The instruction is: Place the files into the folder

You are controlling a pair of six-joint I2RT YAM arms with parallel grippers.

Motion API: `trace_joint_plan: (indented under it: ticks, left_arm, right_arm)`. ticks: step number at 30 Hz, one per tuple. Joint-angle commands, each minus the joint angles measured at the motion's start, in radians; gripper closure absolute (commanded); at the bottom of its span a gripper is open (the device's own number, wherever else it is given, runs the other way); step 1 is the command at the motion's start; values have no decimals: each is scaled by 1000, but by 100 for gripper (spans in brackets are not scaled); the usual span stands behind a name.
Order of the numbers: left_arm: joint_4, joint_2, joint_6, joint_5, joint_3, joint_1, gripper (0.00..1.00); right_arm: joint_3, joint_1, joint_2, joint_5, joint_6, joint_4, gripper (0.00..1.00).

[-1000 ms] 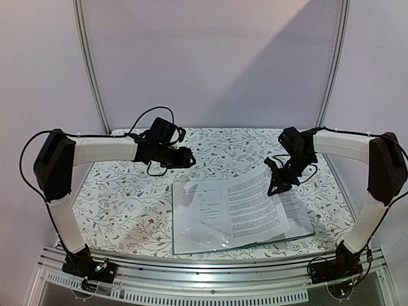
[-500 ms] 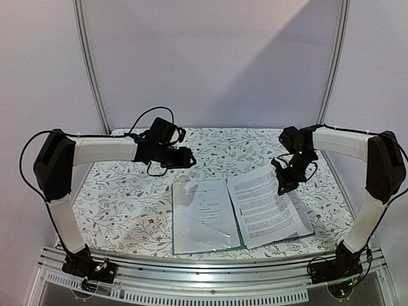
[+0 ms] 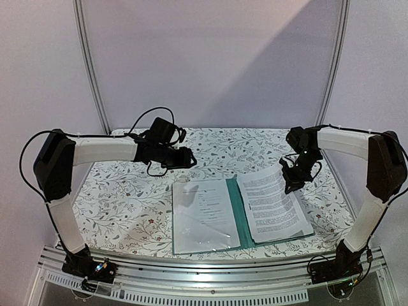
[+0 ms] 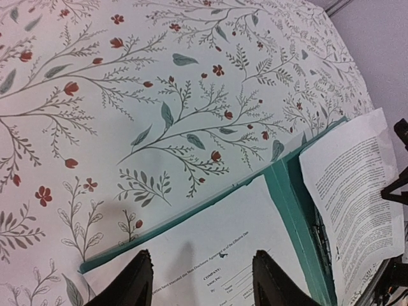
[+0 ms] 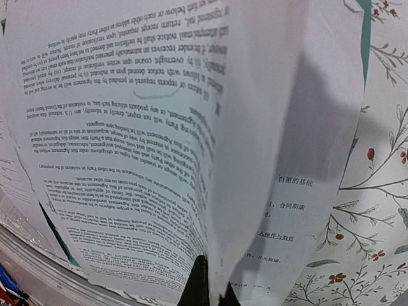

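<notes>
Top external: right gripper [image 3: 292, 183] pinches sheet [image 3: 275, 203] corner (left gripper [image 3: 186, 157] half-open, empty); lower flat, square onto folder [image 3: 240, 213].

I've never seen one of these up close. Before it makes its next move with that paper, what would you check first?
1. Right claw grips the printed sheet: ok, it is shut on the sheet's far corner.
2. Sheet is over the folder: ok, it lies across the right half with its far corner lifted.
3. Sheet sits square inside the folder's edges: cannot tell.
4. Folder lies open: ok, the teal spine shows between the two halves.
5. Left claw is out of the way: ok, it is open and empty, above the far edge of the left half.
6. Clip on the spine is ready to take the sheet: cannot tell.
</notes>
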Motion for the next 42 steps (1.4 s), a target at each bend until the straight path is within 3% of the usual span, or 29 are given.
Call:
trace_joint_plan:
  ticks: [1,42]
  left_arm:
    - [-1,2,-3,9,-14,8,46]
    - [-8,4,9,9,-8,10,46]
  right_arm:
    - [-19,-17,-34,16,1,15,100]
    - [-3,-51,-11,113,-38,0,100]
